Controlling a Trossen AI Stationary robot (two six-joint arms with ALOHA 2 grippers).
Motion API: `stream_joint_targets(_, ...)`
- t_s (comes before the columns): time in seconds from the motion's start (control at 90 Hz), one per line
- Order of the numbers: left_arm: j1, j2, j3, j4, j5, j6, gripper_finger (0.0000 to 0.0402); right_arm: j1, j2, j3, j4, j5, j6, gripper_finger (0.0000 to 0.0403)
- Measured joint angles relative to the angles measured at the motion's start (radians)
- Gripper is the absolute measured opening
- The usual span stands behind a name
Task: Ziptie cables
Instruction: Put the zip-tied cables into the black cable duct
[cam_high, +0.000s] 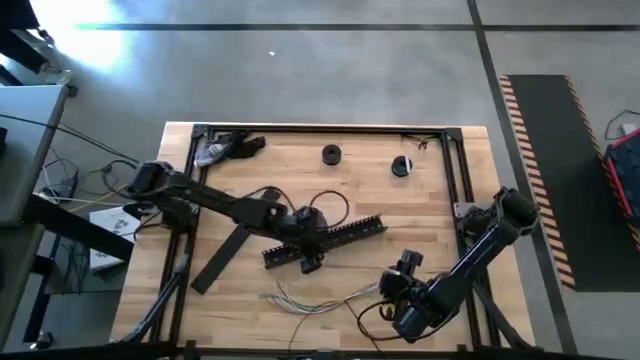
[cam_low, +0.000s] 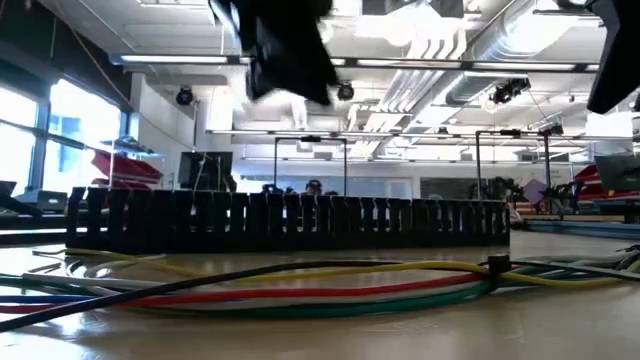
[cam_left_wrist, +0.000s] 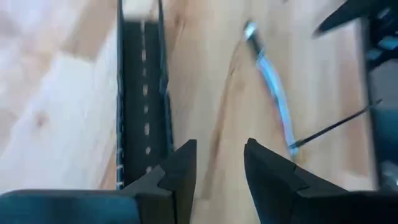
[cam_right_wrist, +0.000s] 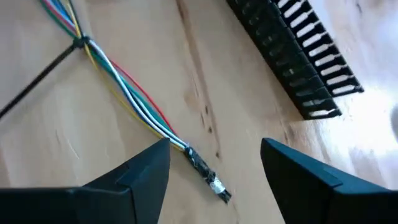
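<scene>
While the left gripper (cam_high: 312, 262) hangs over the near side of the black channel (cam_high: 325, 241) in the middle of the surface (cam_high: 430, 215), the right gripper (cam_high: 388, 285) sits low at about four o'clock from the channel. Both arms are dark and reach in from the sides.

The cables (cam_high: 315, 300) lie flat on the surface, at about six o'clock from the channel. They are thin wires, red, white, green, yellow and blue, lying side by side in a loose bunch. In the high view the bunch runs from about eight o'clock of the right gripper up to its fingertips. The right wrist view shows one end of the cables (cam_right_wrist: 130, 93) lying between the two right fingers (cam_right_wrist: 143, 171), but not touching them. That end has a small dark and silver tip (cam_right_wrist: 208, 177). A thin black tie (cam_right_wrist: 37, 81) crosses the bunch farther out.

The right gripper is spread wide, with nothing in it. The left gripper is spread a little, with nothing in it. The left wrist view shows the channel (cam_left_wrist: 142, 99) just beside its fingers (cam_left_wrist: 180, 171).

At about twelve o'clock, near the far edge, sit two small round black things (cam_high: 331, 154), well apart from the cables.
</scene>
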Motion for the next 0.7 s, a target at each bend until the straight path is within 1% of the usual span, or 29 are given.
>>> stream_joint_targets(0.133, -0.107, -0.068, 0.000, -0.034, -0.098, -0.060, 0.0101, 0.041, 0.000, 0.000, -0.010, 0.000, -0.061, 0.0234)
stream_joint_targets(0.233, -0.205, -0.087, 0.000, -0.037, -0.167, -0.119, 0.0093, 0.077, 0.000, -0.004, -0.044, 0.003, -0.042, 0.0234)
stream_joint_targets(0.289, -0.256, -0.086, 0.000, -0.038, -0.201, -0.166, 0.0089, 0.096, -0.008, -0.027, -0.044, 0.007, -0.015, 0.0234)
stream_joint_targets(0.389, -0.335, -0.069, 0.000, -0.037, -0.255, -0.262, 0.0084, 0.136, -0.058, -0.121, 0.003, 0.006, 0.068, 0.0234)
stream_joint_targets(0.511, -0.411, -0.031, 0.000, -0.034, -0.291, -0.368, 0.0080, 0.180, -0.153, -0.268, 0.116, 0.022, 0.149, 0.0234)
stream_joint_targets(0.6, -0.444, 0.005, 0.000, -0.029, -0.287, -0.420, 0.0078, 0.189, -0.218, -0.364, 0.212, 0.078, 0.163, 0.0234)
stream_joint_targets(0.7, -0.454, 0.058, 0.000, -0.029, -0.279, -0.448, 0.0078, 0.182, -0.271, -0.457, 0.333, 0.086, 0.123, 0.0234)
